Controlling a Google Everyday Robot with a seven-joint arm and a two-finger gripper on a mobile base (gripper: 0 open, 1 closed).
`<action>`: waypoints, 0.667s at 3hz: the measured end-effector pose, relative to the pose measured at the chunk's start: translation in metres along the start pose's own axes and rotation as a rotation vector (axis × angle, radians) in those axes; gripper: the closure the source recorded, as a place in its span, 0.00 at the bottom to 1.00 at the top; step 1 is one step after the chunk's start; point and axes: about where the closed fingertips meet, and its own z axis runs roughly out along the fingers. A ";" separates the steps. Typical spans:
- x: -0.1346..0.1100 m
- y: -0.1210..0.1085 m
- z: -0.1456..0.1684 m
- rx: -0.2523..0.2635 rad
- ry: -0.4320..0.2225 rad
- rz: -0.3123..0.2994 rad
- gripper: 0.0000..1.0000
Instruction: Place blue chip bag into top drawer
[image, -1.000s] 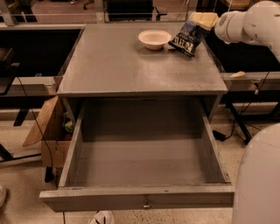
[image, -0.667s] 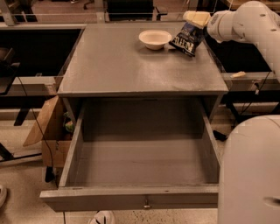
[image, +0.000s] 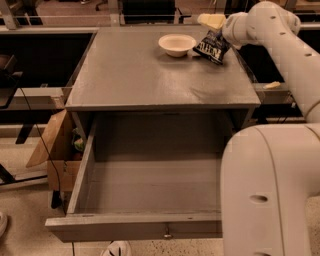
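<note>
There is only the one camera view. My pincer (image: 211, 21) is at the far right corner of the counter (image: 145, 75), just above the top edge of the blue chip bag (image: 212, 46). It is spread and not pinching the bag, but I cannot tell whether it touches the bag at all.

The bag itself sits tilted on the counter, just beside the cream bowl (image: 177, 44) and close to the right edge. It has not shifted over the last second. My pincer has: it started further to the right, off beyond the bag, and has slid left until it is over the bag's upper end. My forearm (image: 295, 55) has followed it, and the thick lower part of my arm (image: 265, 190) has swung in to cover the lower right of the view.

I judge that I am finishing the reach and the grasp has yet to come, so most of the task lies ahead. The top drawer (image: 125, 226) is pulled fully out below the counter, nothing showing in the visible part. The right part of the drawer is hidden by my arm. Once I have the bag, it must clear the counter's front edge before going down into the drawer.
</note>
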 end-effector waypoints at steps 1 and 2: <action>0.007 0.007 0.019 0.011 0.014 0.008 0.00; 0.010 0.012 0.030 0.008 0.021 0.019 0.19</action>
